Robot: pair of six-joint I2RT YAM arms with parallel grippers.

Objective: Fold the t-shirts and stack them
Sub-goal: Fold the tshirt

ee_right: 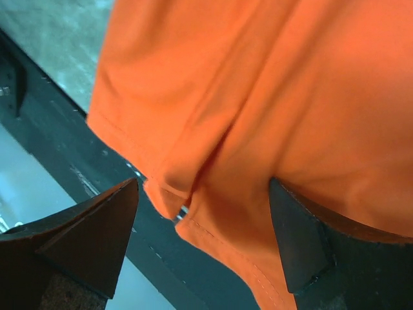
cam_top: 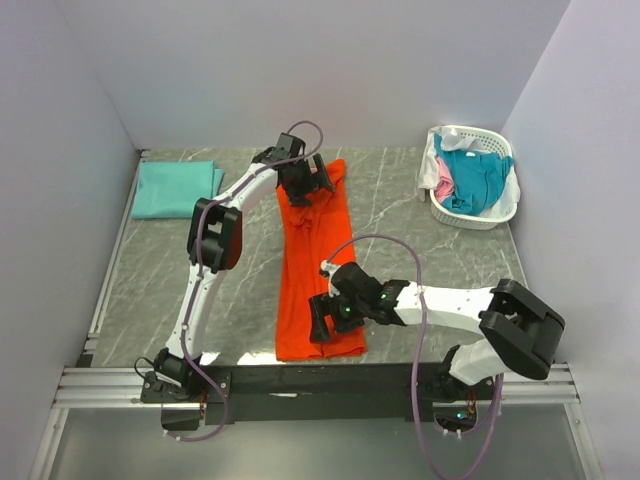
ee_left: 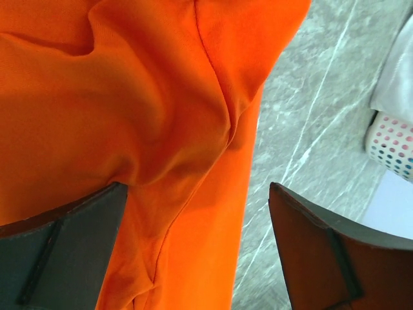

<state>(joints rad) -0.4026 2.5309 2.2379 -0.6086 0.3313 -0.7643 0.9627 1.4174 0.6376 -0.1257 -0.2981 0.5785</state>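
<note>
Quick rundown for you: the orange t-shirt [cam_top: 315, 270] is laid out mid-desk [cam_top: 430, 260] as one long narrow strip, folded lengthwise. It runs from the far side down to the near edge, where its hem sits right by the black rail [cam_top: 400, 378].

Your left pincer [cam_top: 308, 185] is over the far end of the strip, jaws wide, nothing gripped. In the left wrist cam one finger [ee_left: 58, 245] is over the orange cloth. The other finger [ee_left: 322, 252] is past the shirt's edge over bare grey marble, w/ a soft crease in the fabric btw the two.

Your right pincer [cam_top: 322, 320] is at the near end, also spread wide w/ nothing in it. The right wrist cam shows the hem corner btw its fingers [ee_right: 84, 239], a bit rumpled and doubled over. Can't tell if either pincer is actually touching the cloth or just above it.

Other shirts: the mint-green t-shirt [cam_top: 178, 188] is folded flat in the far-left corner, well apart from the orange one. The teal-blue t-shirt [cam_top: 470, 175], pink t-shirt [cam_top: 443, 186] and white t-shirt [cam_top: 430, 170] are bunched up in the white basket [cam_top: 470, 222] at the far-right corner. Teal's on top, and the white one hangs over the left rim.
</note>
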